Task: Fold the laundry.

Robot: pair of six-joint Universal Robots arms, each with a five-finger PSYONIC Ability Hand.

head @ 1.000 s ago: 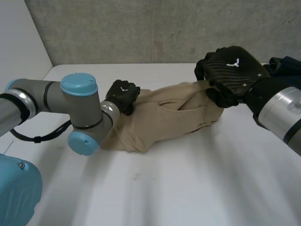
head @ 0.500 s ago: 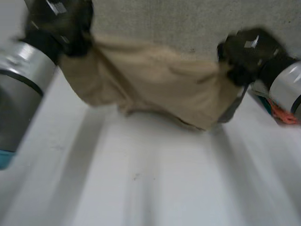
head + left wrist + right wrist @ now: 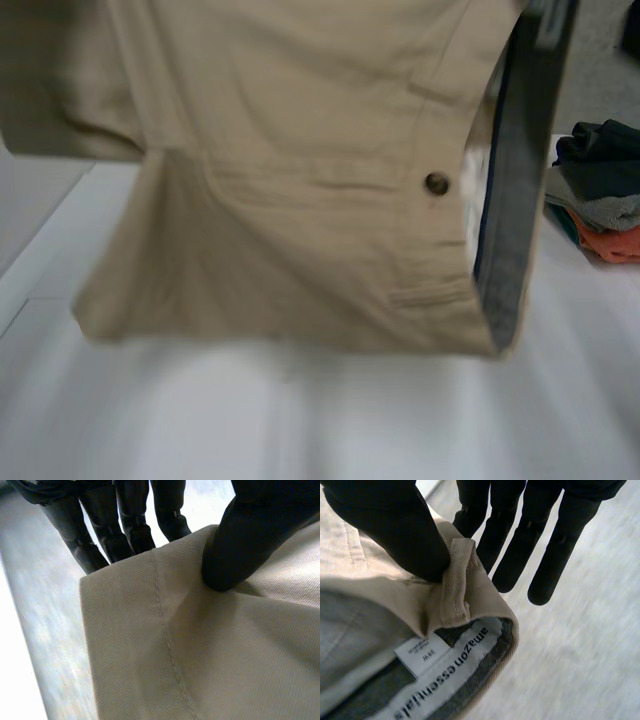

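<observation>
A pair of beige trousers (image 3: 300,200) hangs spread in the air above the white table (image 3: 300,420), close before the head camera. Its button (image 3: 437,183) and grey-lined waistband (image 3: 515,200) are at the right side. In the left wrist view my left hand (image 3: 250,535) is shut on a stitched edge of the trousers (image 3: 200,655), the thumb pressing the cloth against the fingers (image 3: 125,520). My right hand (image 3: 390,525) pinches the waistband (image 3: 455,585) by a belt loop, thumb on top, above the sewn-in label (image 3: 450,675).
A pile of dark, grey and orange clothes (image 3: 600,200) lies at the table's right side. The trousers' lower edge hangs just above the table's middle. A concrete wall stands behind.
Both hands have lifted the trousers from the table up and toward the camera, stretching them out between them. The cloth now hangs wide where it lay bunched before.
</observation>
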